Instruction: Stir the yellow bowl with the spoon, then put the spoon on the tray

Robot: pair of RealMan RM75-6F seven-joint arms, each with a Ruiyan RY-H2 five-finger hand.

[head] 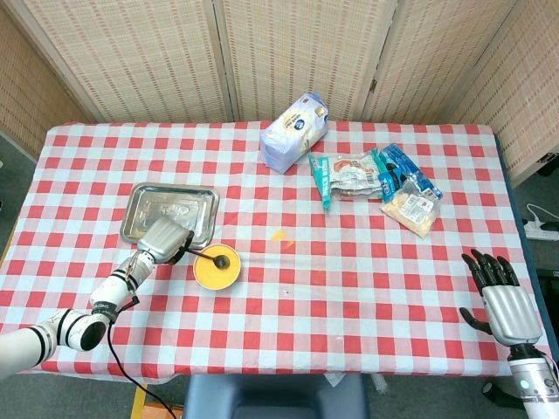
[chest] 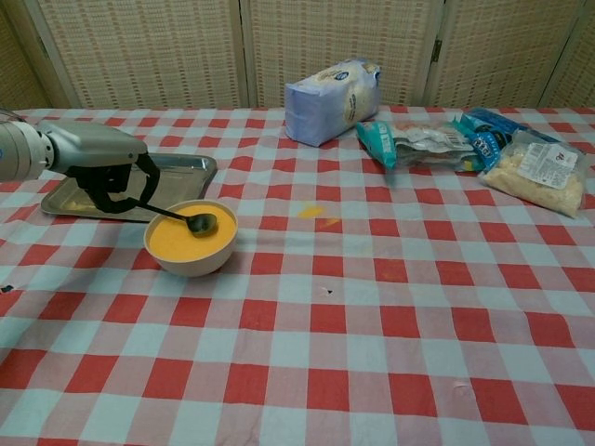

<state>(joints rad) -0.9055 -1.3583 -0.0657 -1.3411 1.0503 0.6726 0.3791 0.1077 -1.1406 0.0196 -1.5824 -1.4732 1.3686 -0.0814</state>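
Yellow bowl (chest: 191, 240) left of the bench's centre holds the spoon (chest: 182, 218) bowl-down for stirring, its handle gripped by the left robot hand (chest: 102, 167), the steel tray (chest: 191, 174) just behind for set-down, while the right robot hand (head: 500, 299) idles open-fingered.

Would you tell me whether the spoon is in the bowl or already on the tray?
In the bowl: the spoon has its head over the yellow filling, handle held by the left hand.

A dark spoon (head: 203, 254) is held by the left hand (head: 162, 239) with its head over the yellow bowl (head: 217, 267), just beside the metal tray (head: 169, 211), while the right hand (head: 501, 301) is kept spread near the table's edge.
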